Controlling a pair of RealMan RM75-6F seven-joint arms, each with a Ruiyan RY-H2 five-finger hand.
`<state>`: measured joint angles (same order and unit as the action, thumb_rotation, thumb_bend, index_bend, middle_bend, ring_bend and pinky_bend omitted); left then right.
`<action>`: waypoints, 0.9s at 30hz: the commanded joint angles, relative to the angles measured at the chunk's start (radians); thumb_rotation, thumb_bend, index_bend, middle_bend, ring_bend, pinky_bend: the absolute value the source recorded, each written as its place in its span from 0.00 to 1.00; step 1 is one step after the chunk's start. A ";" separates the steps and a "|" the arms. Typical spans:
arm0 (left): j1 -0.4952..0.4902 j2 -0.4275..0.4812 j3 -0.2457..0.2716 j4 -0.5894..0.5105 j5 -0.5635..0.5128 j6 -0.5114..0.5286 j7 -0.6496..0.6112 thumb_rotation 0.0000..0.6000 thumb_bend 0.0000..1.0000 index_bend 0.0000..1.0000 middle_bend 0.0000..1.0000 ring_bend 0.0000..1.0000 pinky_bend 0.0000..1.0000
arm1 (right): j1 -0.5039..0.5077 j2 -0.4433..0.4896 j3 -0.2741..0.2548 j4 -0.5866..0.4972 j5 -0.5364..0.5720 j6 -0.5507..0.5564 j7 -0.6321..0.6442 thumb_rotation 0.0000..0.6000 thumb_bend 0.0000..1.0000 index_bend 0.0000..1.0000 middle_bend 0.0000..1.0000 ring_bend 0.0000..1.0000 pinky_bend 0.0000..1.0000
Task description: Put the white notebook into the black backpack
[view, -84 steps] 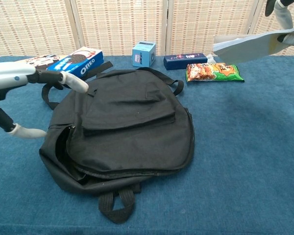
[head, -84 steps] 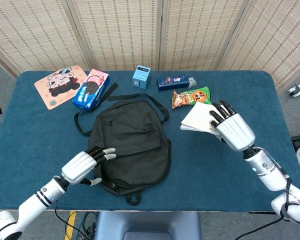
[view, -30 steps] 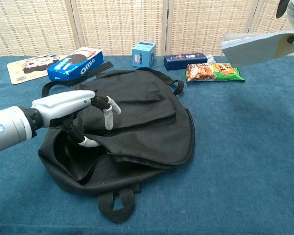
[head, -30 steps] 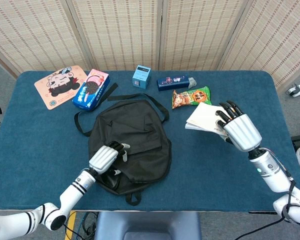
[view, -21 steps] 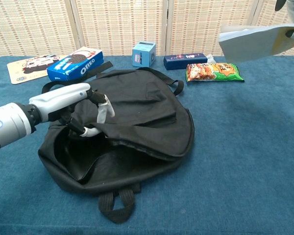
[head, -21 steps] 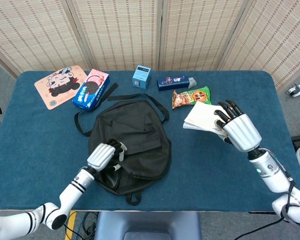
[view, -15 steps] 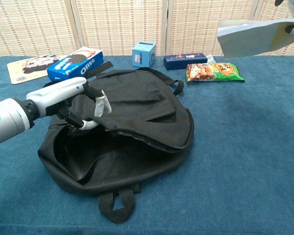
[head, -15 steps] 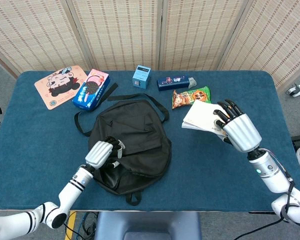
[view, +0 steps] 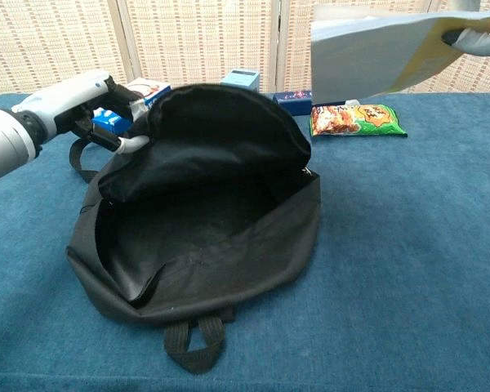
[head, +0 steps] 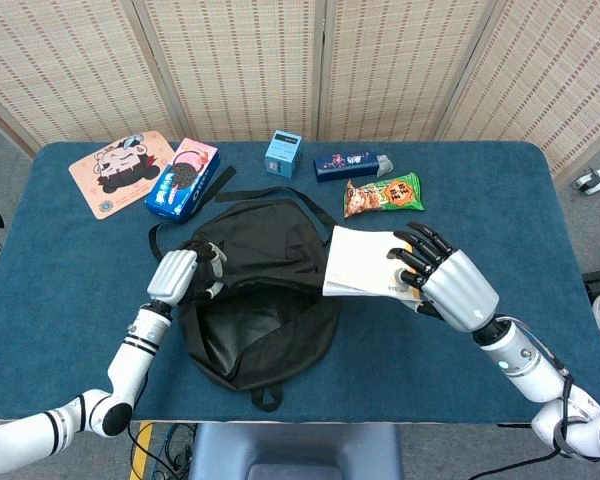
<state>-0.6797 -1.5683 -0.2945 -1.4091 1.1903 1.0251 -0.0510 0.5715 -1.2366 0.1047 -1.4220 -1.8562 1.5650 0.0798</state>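
left hand (head: 177, 276) grips the backpack (head: 260, 330) flap, lifted so the mouth gapes; right hand (head: 448, 288) clasps the notebook (head: 363, 266) in the air at the bag's right edge; only sliding it in looks left

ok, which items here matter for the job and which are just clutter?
In play: white notebook, held by right robot hand; black backpack, flap held open by left robot hand.

Clutter: Oreo box, cartoon mat, small blue box, dark blue box, green snack packet.
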 commanded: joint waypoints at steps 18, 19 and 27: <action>-0.116 0.015 -0.094 0.036 -0.308 -0.120 0.162 1.00 0.55 0.81 0.39 0.32 0.18 | 0.034 0.006 0.003 -0.161 -0.170 0.089 0.032 1.00 0.61 0.69 0.41 0.23 0.18; -0.121 0.014 -0.097 0.040 -0.317 -0.123 0.166 1.00 0.55 0.81 0.39 0.32 0.18 | 0.037 0.004 0.004 -0.166 -0.172 0.090 0.035 1.00 0.61 0.69 0.41 0.23 0.18; -0.153 0.027 -0.113 0.044 -0.391 -0.151 0.185 1.00 0.55 0.80 0.39 0.32 0.18 | 0.079 -0.031 -0.012 -0.175 -0.192 0.016 0.058 1.00 0.61 0.69 0.42 0.24 0.18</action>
<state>-0.8272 -1.5444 -0.4042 -1.3651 0.8074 0.8789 0.1315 0.6411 -1.2581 0.0974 -1.5972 -2.0421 1.5910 0.1311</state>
